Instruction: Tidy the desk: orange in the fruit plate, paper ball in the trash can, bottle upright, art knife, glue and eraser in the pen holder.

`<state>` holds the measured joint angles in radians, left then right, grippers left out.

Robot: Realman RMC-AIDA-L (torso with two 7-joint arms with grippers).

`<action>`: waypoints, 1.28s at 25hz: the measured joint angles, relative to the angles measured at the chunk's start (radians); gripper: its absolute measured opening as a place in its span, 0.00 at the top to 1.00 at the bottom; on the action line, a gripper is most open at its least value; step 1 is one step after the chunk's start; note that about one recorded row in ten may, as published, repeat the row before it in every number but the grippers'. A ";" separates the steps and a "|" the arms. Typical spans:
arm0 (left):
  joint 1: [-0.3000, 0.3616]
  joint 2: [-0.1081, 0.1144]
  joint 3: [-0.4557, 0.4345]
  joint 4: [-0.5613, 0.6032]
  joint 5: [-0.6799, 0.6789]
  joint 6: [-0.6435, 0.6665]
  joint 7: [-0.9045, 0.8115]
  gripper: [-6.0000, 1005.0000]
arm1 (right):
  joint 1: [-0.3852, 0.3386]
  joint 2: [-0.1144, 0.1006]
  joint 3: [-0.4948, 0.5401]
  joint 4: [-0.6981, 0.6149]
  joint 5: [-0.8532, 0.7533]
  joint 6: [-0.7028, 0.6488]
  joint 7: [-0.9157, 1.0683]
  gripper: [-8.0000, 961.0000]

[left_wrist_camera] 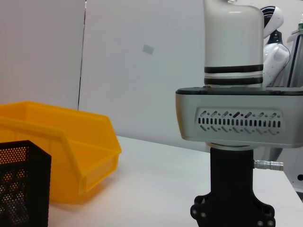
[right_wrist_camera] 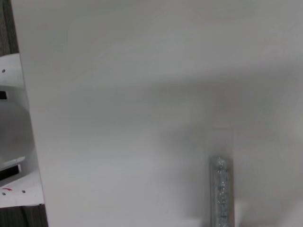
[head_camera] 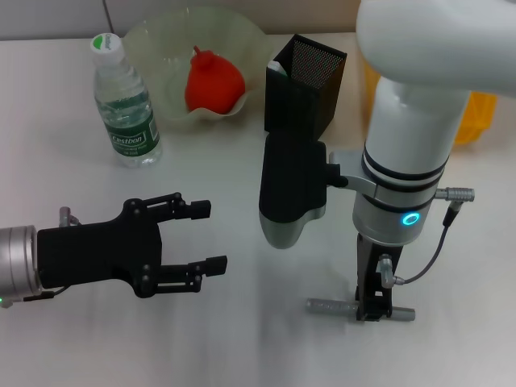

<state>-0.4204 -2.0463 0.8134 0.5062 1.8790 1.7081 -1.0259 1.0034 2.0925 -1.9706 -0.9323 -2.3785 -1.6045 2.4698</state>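
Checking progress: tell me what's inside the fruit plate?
The orange sits in the fruit plate; nothing else shows there, though the orange covers part of the bottom.

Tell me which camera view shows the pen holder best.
The head view: the pen holder stands whole and upright beside the fruit plate, its open top and mesh walls visible. The left wrist view catches only one mesh corner in front of the trash can. The right wrist view shows none of it.

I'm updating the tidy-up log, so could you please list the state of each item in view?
orange: in the fruit plate.
bottle: upright, capped.
pen holder: upright.
trash can: upright, open-topped.
art knife: flat on the desk, at the right tool.
left tool: open, empty.
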 joint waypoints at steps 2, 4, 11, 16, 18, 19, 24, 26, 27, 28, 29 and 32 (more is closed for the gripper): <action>-0.001 0.000 0.000 0.000 0.000 -0.001 0.000 0.20 | 0.000 0.000 -0.001 0.000 0.000 0.000 -0.003 0.79; -0.001 0.000 0.000 0.000 0.000 -0.002 0.000 0.20 | 0.000 0.000 -0.002 0.000 0.000 0.001 -0.009 0.78; -0.001 0.000 0.000 0.000 0.000 -0.002 0.000 0.20 | 0.006 0.000 -0.004 0.020 0.000 0.001 -0.020 0.78; -0.001 0.000 0.000 -0.001 0.000 -0.002 0.000 0.20 | 0.002 0.000 -0.015 0.010 0.001 -0.001 -0.030 0.80; -0.001 0.000 0.000 -0.002 0.000 -0.002 0.000 0.20 | -0.003 0.000 -0.013 0.001 0.001 -0.002 -0.033 0.82; -0.001 0.000 0.000 -0.002 0.000 -0.002 0.000 0.20 | -0.003 -0.001 -0.010 -0.001 0.001 -0.002 -0.034 0.83; -0.001 0.000 0.000 -0.001 0.000 -0.002 0.000 0.20 | -0.022 -0.008 0.021 -0.026 0.001 -0.010 -0.054 0.85; -0.001 0.000 -0.001 0.000 0.000 -0.002 0.000 0.20 | -0.050 -0.011 0.107 -0.064 -0.015 -0.035 -0.083 0.85; -0.001 0.000 -0.001 0.000 0.000 -0.002 0.000 0.20 | -0.064 -0.012 0.162 -0.086 -0.031 -0.051 -0.101 0.85; -0.001 0.000 -0.002 0.000 0.000 -0.002 0.000 0.20 | -0.081 -0.012 0.219 -0.110 -0.046 -0.064 -0.120 0.85; -0.001 0.001 -0.004 0.000 0.000 -0.002 0.000 0.20 | -0.100 -0.013 0.282 -0.137 -0.062 -0.080 -0.140 0.85; 0.000 0.002 -0.013 0.000 -0.002 -0.002 0.001 0.20 | -0.151 -0.015 0.458 -0.209 -0.089 -0.100 -0.194 0.85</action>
<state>-0.4206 -2.0441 0.8003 0.5063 1.8774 1.7058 -1.0247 0.8527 2.0773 -1.5130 -1.1417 -2.4679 -1.7043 2.2757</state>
